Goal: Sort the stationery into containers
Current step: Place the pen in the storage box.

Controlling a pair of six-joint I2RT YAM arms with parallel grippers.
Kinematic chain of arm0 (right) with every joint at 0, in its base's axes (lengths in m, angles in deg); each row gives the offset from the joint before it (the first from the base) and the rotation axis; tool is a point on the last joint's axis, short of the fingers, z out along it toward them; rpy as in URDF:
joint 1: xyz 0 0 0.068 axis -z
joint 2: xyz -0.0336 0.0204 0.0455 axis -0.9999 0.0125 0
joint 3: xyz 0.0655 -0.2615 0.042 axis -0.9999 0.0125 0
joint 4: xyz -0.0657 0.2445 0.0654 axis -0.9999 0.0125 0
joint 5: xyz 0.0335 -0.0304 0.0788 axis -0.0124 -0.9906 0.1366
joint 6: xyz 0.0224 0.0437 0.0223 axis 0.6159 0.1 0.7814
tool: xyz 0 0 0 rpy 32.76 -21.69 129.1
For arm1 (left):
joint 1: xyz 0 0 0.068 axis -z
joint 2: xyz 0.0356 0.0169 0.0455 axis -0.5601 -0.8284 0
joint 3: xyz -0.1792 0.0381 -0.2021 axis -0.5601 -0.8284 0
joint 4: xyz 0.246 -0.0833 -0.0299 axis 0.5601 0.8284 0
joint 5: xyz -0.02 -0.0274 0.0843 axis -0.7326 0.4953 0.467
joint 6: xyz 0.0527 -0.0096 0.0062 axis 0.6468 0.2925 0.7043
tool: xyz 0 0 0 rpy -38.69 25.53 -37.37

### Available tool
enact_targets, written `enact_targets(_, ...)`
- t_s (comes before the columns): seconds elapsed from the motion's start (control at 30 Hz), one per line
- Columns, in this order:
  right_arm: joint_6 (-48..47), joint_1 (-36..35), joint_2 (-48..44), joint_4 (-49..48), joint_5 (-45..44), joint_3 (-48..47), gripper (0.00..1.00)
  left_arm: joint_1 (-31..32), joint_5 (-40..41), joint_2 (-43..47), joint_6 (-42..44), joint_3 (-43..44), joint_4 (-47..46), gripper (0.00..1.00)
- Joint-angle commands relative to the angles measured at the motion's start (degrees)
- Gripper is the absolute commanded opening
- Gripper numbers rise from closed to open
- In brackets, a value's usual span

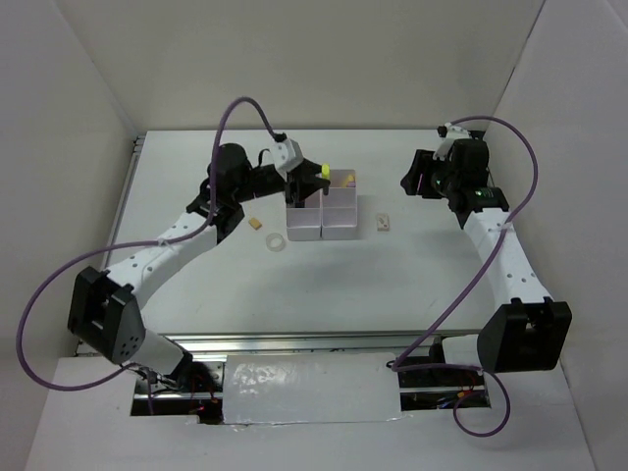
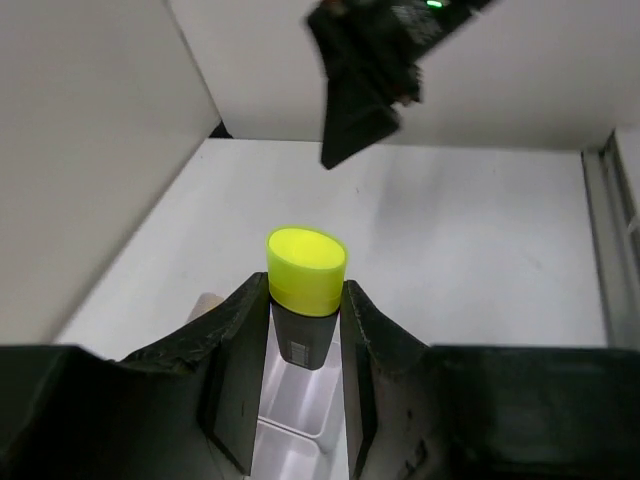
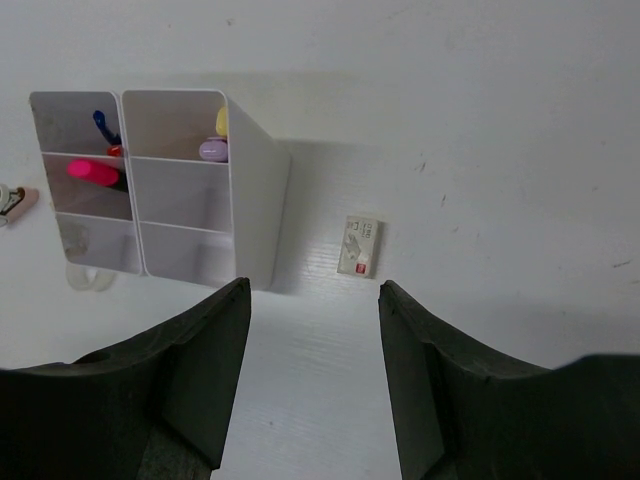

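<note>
Left wrist view has the left fingers (image 2: 238, 360) closed narrowly on the dark barrel of the yellow-black highlighter (image 2: 306, 265). They grip just under its yellow cap, and the marker hangs over the open cells of the white compartment block (image 2: 290, 415). The marker looks like light, stiff, smooth-sided plastic. It would likely slip or swing if pinched near an end, so a hold across the barrel seems soundest, and a short drop into a cell should not harm it.

The right fingers (image 3: 190, 370) stand wide apart with nothing between them, above the counter (image 3: 480, 120) beside the block. Cells already hold a pink highlighter (image 3: 92, 172) and a lilac tube (image 3: 212, 150). Loose on the counter lie an eraser (image 3: 359, 246) near the block and a clear tape ring (image 1: 277, 241) by its other side. The cell walls look like the main obstruction, and the right arm is well apart.
</note>
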Motion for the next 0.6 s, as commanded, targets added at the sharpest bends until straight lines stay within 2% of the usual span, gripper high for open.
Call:
enact_targets(0.0,-0.41,0.27,-1.52,-1.05,0.61,0.92,0.61,-4.10,-3.59,-4.74,-25.94,2.13,-15.70,0.10)
enact_targets(0.2,-0.59,2.03,-0.91,-1.14,0.70,1.18,0.61,-6.65,-2.02,-10.98,-26.66,3.80,-19.40,0.09)
enact_targets(0.57,-1.20,3.70,0.06,-1.23,1.58,1.54,0.61,-9.73,2.99,-16.35,-16.91,2.22,-19.76,0.09)
